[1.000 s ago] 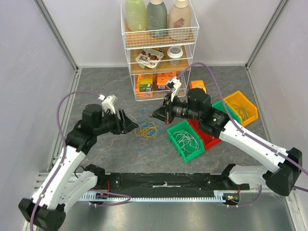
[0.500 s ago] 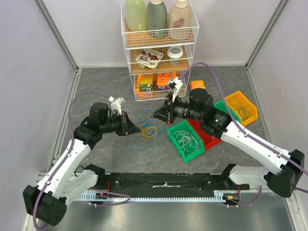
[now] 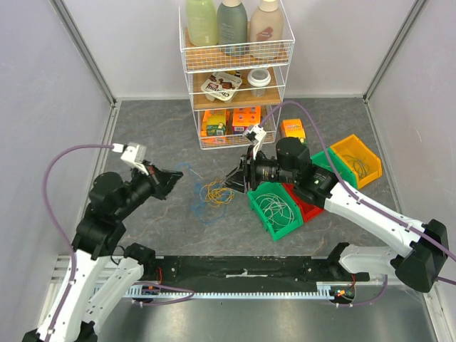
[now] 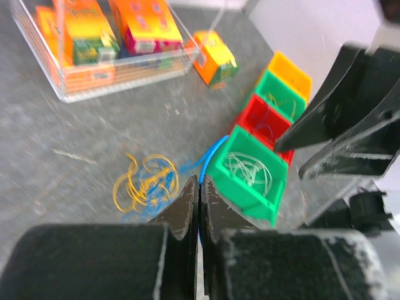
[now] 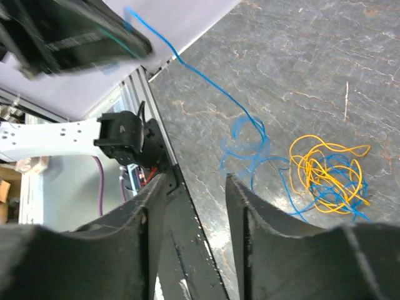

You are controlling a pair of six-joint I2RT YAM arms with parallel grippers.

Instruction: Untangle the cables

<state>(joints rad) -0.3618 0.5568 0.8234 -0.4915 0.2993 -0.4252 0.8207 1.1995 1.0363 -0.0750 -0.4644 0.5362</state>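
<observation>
On the grey table lies a tangle of yellow cable (image 3: 217, 192) with blue strands through it (image 5: 328, 172). My left gripper (image 3: 173, 177) is shut on a blue cable (image 4: 209, 156), lifted left of the tangle. The blue cable (image 5: 206, 84) runs in a slack curve from those jaws down to loose blue loops (image 3: 196, 206) beside the yellow heap. Just right of the tangle, my right gripper (image 3: 233, 182) stands open above the table with nothing between its fingers (image 5: 234, 187). The left wrist view shows the yellow and blue tangle (image 4: 147, 184) ahead of the shut jaws.
A green bin (image 3: 254, 201) holding white cables sits right of the tangle, with a red bin (image 3: 311, 207), a second green bin (image 3: 325, 158) and a yellow bin (image 3: 356, 160) behind it. A wire shelf rack (image 3: 235, 78) stands at the back, an orange box (image 3: 293, 128) beside it.
My left gripper shut on the blue cable and drew back left and upward, pulling it out of the tangle. The right gripper opened, let go and dropped slightly.
</observation>
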